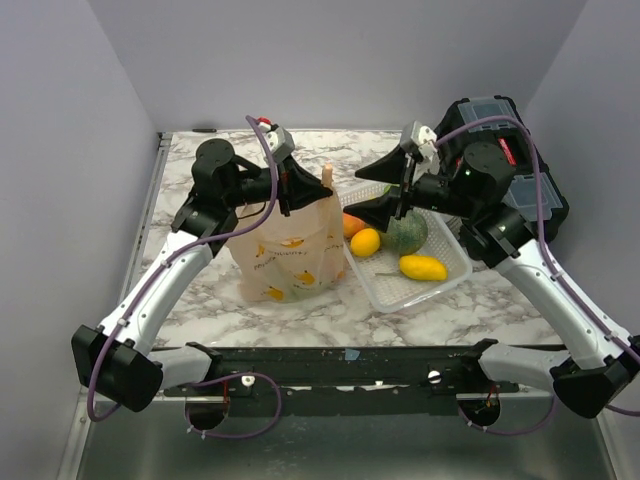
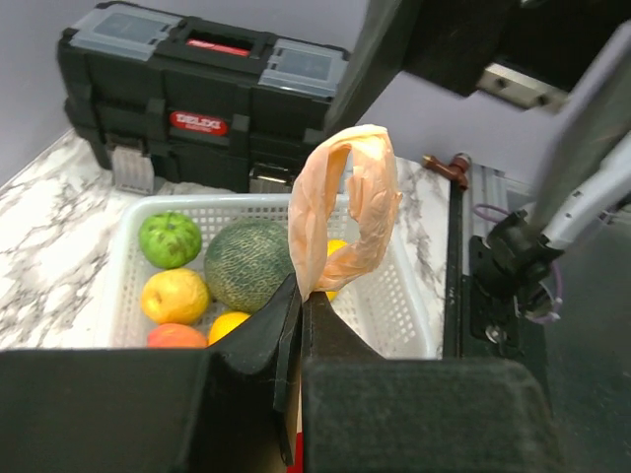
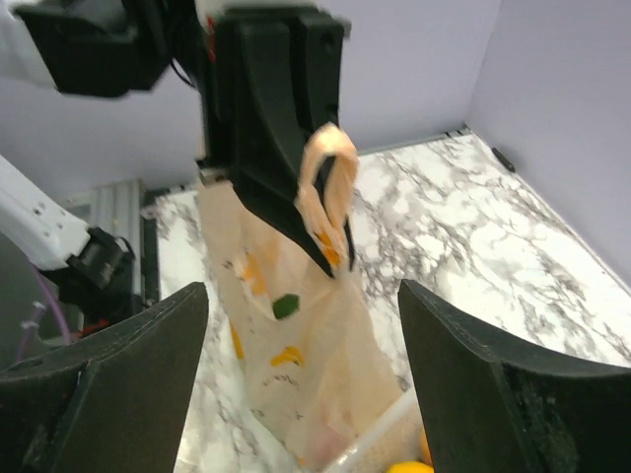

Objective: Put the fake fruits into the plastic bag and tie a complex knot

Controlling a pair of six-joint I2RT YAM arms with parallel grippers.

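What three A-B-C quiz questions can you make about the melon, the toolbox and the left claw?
1. Where is the melon? A on the floor B in the basket C on the table
2. What colour is the toolbox? A black B white C blue
3. The left claw is: A open B shut on a fruit C shut on the bag
Answers: 1 B, the lattice walls surround it. 2 A, its body looks black. 3 C, it pinches the bag's top.
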